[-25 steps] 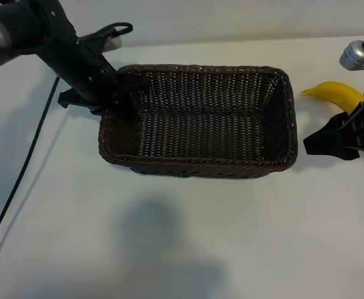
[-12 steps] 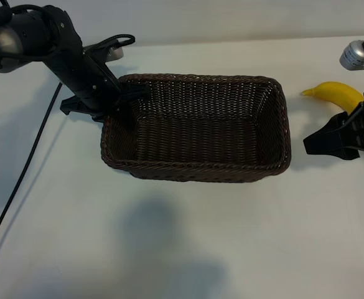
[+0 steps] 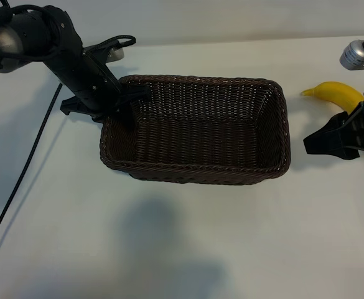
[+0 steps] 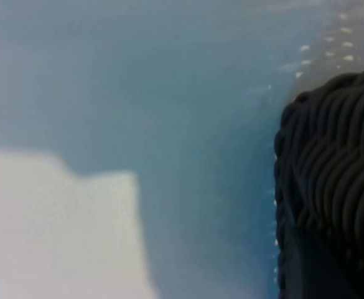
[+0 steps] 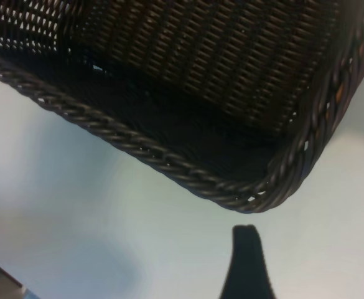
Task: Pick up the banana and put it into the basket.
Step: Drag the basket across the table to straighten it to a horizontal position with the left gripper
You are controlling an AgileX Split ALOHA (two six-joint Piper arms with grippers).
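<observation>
A dark brown woven wicker basket (image 3: 194, 128) sits in the middle of a white table (image 3: 169, 237), with bare tabletop open all along its near side and a narrower strip behind its far rim. At the basket's left end, the left gripper (image 3: 127, 103) reaches steeply down over the short wall, its fingers drawn close and pinching the woven rim at the far-left corner; in the left wrist view the dark weave (image 4: 331, 187) fills one side, right up against the camera. A black cable (image 3: 20, 177) trails from that arm across the table's left edge. The bright yellow banana (image 3: 337, 93) lies on the table well clear of the basket's right end, its tapered tip pointing toward the basket, its other end hidden behind the right arm. The right gripper (image 3: 331, 138) hangs just in front of the banana with its fingers spread and holding nothing; a gap of bare table separates it from the basket's rounded near-right corner (image 5: 256, 196). The right arm's silver and black wrist camera shows at the far right edge.
</observation>
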